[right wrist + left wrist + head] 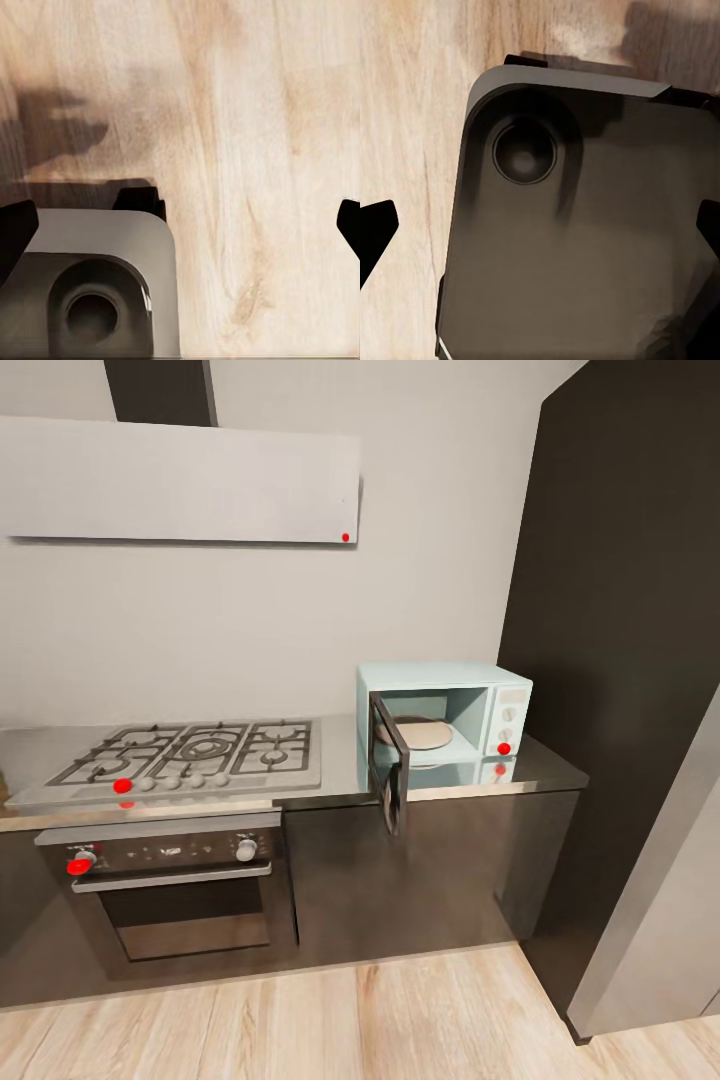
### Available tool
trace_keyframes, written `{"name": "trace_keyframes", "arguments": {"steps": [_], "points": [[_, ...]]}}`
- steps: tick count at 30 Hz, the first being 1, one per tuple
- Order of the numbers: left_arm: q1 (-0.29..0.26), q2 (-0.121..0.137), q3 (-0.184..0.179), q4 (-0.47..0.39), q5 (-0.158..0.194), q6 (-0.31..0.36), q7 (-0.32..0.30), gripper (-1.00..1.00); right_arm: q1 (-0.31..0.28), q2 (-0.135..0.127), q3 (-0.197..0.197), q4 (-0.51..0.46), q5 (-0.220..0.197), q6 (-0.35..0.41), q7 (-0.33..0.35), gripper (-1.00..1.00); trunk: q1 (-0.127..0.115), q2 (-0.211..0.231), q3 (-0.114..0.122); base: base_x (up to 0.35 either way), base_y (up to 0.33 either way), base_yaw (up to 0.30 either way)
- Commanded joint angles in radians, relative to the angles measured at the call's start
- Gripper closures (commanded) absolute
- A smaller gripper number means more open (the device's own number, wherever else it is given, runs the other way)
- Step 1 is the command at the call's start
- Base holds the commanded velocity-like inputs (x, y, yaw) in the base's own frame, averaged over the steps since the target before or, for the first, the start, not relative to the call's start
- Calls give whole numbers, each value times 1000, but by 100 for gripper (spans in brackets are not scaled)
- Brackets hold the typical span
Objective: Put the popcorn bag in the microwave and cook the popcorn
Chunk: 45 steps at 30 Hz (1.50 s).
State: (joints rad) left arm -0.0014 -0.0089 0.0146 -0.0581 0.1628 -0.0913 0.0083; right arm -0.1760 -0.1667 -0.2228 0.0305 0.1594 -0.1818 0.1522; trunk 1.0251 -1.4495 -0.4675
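The pale mint-blue microwave (445,715) stands at the right end of the grey countertop (340,765). Its dark glass door (390,772) hangs wide open, swung out past the counter's front edge. Inside lies a round turntable plate (418,735) with nothing on it. A red dot marks the white knob panel (508,725). The popcorn bag is out of view. My left gripper (540,232) is open above the robot's grey base (585,247). My right gripper (180,225) is open over the wood floor (247,150). Both hold nothing.
A gas hob (190,755) sits in the counter left of the microwave, with a built-in oven (175,890) below it. A tall dark cabinet (620,660) closes off the right side. A grey hood (180,480) hangs on the wall. Light plank floor (330,1020) lies before the cabinets.
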Motion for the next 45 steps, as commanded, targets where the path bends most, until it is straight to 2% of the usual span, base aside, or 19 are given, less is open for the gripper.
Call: {"name": "trace_keyframes", "arguments": {"steps": [1,11,15,20,25,45], "points": [[0,0,1,0,6,-2,1,-100,-1,0,-9,3,9,-6,-1,-100,0,-1,-1,0,0,0],[0,0,0,0,6,-3,1,-100,1,3,-10,3,7,8,-31,-100,0,-1,-1,0,0,0],[0,0,1,0,6,-4,1,-100,1,28,-11,3,7,14,-54,-100,0,-1,-1,0,0,42],[0,1,1,-1,6,-4,1,-100,1,39,-10,3,9,15,-69,-100,0,-1,2,0,0,231],[0,0,1,0,6,-4,1,-100,1,65,-9,3,10,24,-88,-100,0,-1,2,0,0,271],[0,-1,1,0,6,-3,1,-100,1,69,-8,3,12,28,-106,-100,0,-1,2,0,0,276]]}}
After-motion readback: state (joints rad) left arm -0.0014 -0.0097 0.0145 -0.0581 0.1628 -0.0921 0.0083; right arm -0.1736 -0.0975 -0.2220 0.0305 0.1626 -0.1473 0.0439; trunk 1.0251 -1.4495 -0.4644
